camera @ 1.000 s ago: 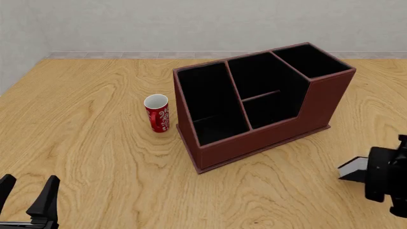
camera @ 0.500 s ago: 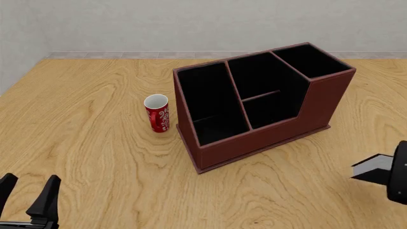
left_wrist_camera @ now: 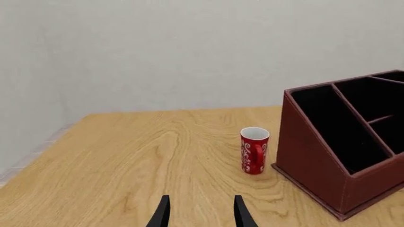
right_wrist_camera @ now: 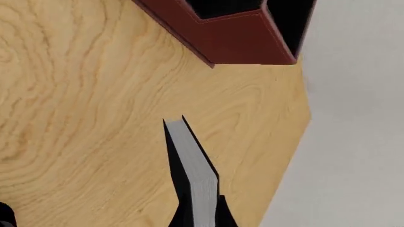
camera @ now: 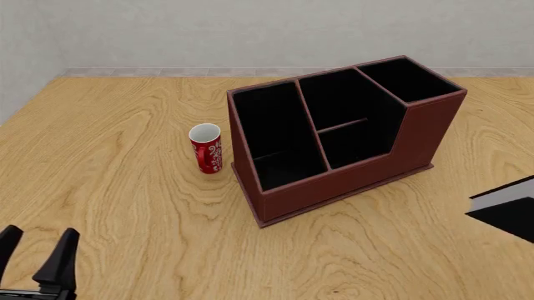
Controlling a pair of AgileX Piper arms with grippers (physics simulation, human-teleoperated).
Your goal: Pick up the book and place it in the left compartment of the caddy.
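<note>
The book shows at the right edge of the front view, raised off the counter and to the right of the caddy, well apart from it. In the right wrist view its grey-white page edge runs out between the right claw's fingers, which are clenched on it. The left compartment holds nothing. A red mug stands just left of the caddy. The left claw sits at the near left, released, fingers apart.
</note>
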